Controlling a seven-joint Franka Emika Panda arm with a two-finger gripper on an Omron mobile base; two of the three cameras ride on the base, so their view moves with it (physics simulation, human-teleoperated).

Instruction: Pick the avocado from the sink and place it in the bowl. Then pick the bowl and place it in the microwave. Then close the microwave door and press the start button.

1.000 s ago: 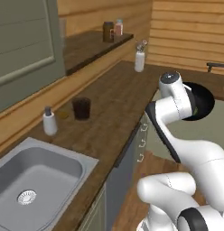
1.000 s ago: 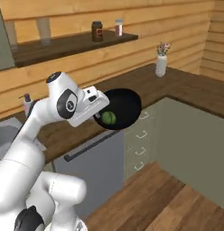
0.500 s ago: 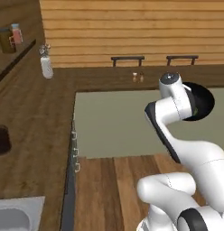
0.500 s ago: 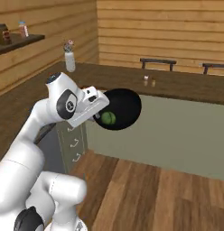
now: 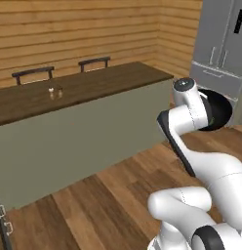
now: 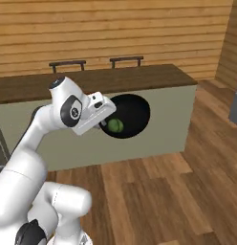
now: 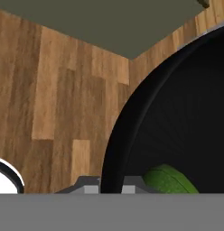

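over the wood floor, i hold the bowl by its rim, claw pinched on it, avocado riding inside so both reach the microwave together.

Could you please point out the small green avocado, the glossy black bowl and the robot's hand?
small green avocado [image 6: 114, 125]: right base view, on its rounded top.
glossy black bowl [image 6: 135, 109]: right base view, on the dark inner wall.
hand [image 7: 109, 186]: hand view, at the bowl rim between its grey tips.
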